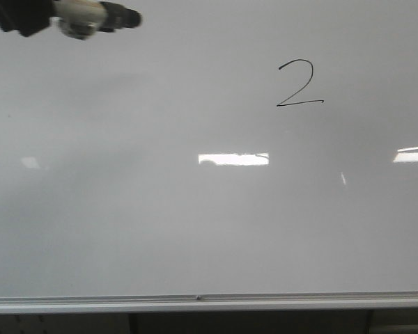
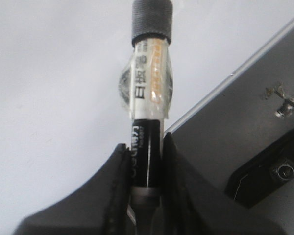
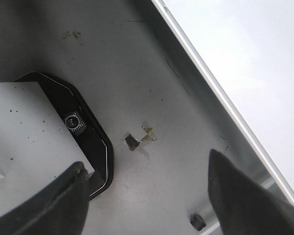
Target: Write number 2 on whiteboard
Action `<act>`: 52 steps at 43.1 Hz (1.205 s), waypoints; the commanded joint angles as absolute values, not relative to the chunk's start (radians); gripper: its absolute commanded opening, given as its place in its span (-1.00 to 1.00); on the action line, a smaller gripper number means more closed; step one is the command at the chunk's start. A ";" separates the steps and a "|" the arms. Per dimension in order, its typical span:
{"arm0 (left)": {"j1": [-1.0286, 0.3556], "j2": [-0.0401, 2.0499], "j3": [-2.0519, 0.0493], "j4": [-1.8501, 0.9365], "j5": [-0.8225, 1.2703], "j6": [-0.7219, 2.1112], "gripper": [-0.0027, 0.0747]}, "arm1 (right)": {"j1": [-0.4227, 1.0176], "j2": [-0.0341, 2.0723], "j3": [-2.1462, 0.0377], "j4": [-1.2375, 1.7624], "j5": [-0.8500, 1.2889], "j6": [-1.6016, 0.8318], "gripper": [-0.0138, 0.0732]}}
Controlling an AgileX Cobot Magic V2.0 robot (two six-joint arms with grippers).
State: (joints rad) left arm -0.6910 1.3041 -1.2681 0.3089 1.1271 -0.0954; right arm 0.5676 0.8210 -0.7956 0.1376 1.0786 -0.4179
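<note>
The whiteboard [image 1: 125, 209] fills the front view, with a thin silver rail [image 1: 195, 300] along its lower edge. A thin black number 2 [image 1: 299, 84] is written on it at the upper right. My left gripper [image 1: 21, 17] is at the top left corner, away from the digit, shut on a black marker [image 1: 97, 15] with a white label. In the left wrist view the marker [image 2: 149, 98] stands between the closed fingers of the left gripper [image 2: 146, 161], over the whiteboard [image 2: 54, 73]. My right gripper [image 3: 147, 196] is open and empty over a grey surface; it does not show in the front view.
In the right wrist view a grey metal surface [image 3: 152, 88] lies beside the whiteboard's edge [image 3: 220, 93], with a black-framed panel and screw [image 3: 74, 122] and a small scrap [image 3: 137, 141]. Bright light reflections [image 1: 233, 159] lie on the board.
</note>
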 commanded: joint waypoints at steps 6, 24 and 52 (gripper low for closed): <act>-0.460 1.114 -1.117 0.329 0.932 -0.158 -0.78 | 0.563 0.815 -0.832 0.134 1.012 -0.417 0.53; -0.078 1.012 -0.676 0.327 0.151 -0.412 -0.78 | 0.563 0.815 -0.832 0.134 0.957 -0.417 0.53; 0.098 1.471 -0.439 0.322 -1.011 -0.346 -0.77 | 0.563 0.815 -0.832 0.134 0.916 -0.417 0.53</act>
State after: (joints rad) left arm 0.0937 1.4402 -0.4135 0.3330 -0.8015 -0.3806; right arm 0.5676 0.8210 -0.7956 0.1357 0.9736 -0.4094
